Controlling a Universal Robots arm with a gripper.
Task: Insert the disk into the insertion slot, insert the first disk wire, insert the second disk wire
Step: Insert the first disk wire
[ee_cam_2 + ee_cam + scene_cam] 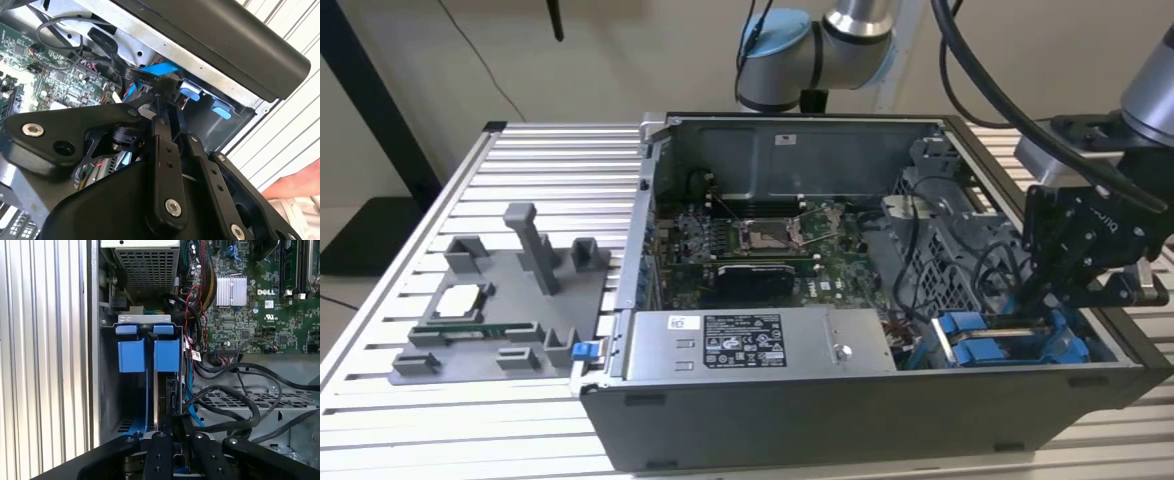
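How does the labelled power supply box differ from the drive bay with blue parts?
The power supply box is closed, grey, with a label on top; the drive bay is open-topped with blue plastic parts. The end effector reaches into the drive bay, away from the power supply box. Both sit inside the computer case.

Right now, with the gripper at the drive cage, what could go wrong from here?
1. Black cables loop right beside the gripper; any travel could snag them.
2. The blue carrier fronts sit side by side in the drive cage, so a small sideways error may foul the wrong one.
3. In the second wrist view a person's hand lies just outside the case, possibly within the arm's sweep.
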